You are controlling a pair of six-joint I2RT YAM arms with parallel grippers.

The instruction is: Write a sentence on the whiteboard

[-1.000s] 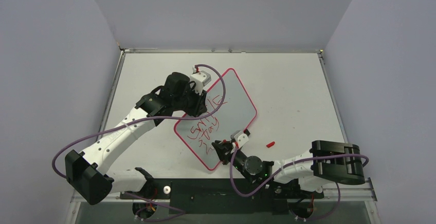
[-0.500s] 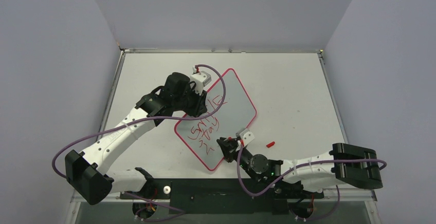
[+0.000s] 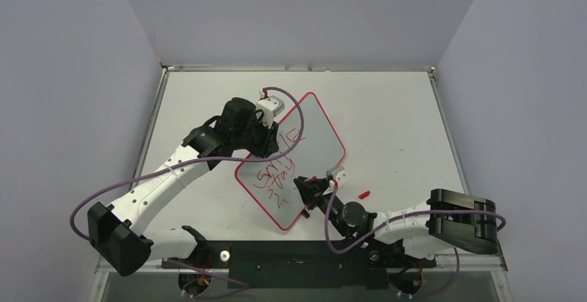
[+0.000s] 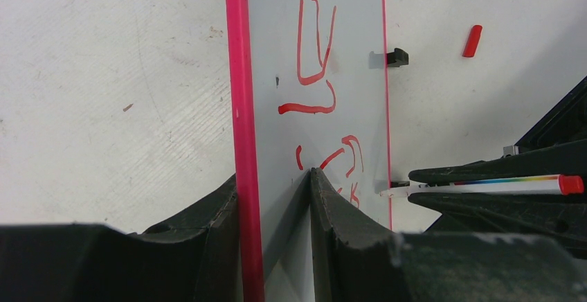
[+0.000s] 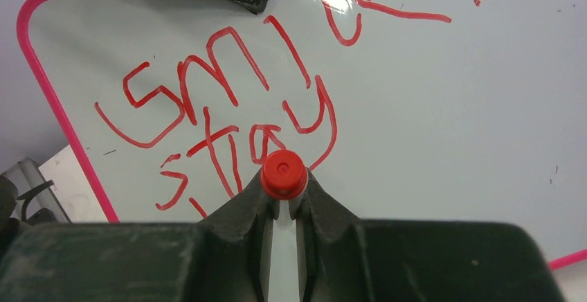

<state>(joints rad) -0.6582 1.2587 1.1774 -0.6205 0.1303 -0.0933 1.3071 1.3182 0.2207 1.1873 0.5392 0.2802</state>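
The whiteboard [image 3: 315,132] lies slantwise at the centre of the top view on the pale table [image 3: 394,108], its pink rim running from upper right to lower left. The red sentence [image 3: 275,170] fills its lower left half: "Smile", then "stay", then the first strokes of a third line. The left gripper [image 4: 273,177] has its two fingers pinched on the pink rim at the board's upper left edge, one finger on each face. The right gripper [image 5: 284,181], at the lower centre of the top view, is clamped tight on a slim marker [image 4: 484,185], whose red butt end faces the wrist camera with its tip aimed at the board's face, beside the lettering. The board looks thin, stiff and light, with a glossy face, so it would likely skate on the table under pen pressure. The rim is the sensible place to take hold, clear of the wet lettering (which would probably smear at a touch) and of the small black clip [image 4: 396,57] on the far edge. The marker looks smooth and light and could twist in the grip if pressed hard. A small red cap [image 3: 364,194] lies loose on the table to the right of the board
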